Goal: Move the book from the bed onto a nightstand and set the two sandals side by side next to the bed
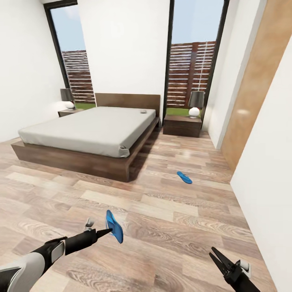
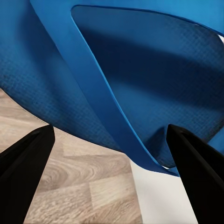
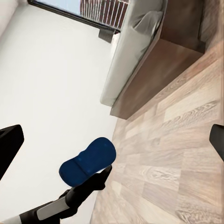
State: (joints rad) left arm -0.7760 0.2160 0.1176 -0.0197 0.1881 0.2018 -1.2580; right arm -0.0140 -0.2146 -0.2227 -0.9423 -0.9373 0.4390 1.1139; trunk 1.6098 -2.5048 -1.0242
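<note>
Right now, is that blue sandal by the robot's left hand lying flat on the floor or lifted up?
Lifted. The sandal stands on edge at the left gripper tips, above the wood floor; the other sandal lies flat.

book (image 1: 143,111) lettering too small, left nightstand (image 1: 69,112) half hidden

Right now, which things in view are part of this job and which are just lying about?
Job:
- held sandal, in left gripper
- floor sandal
- book on bed
- near nightstand
- far nightstand

Lying about:
- near lamp
- far lamp
- wooden door
</note>
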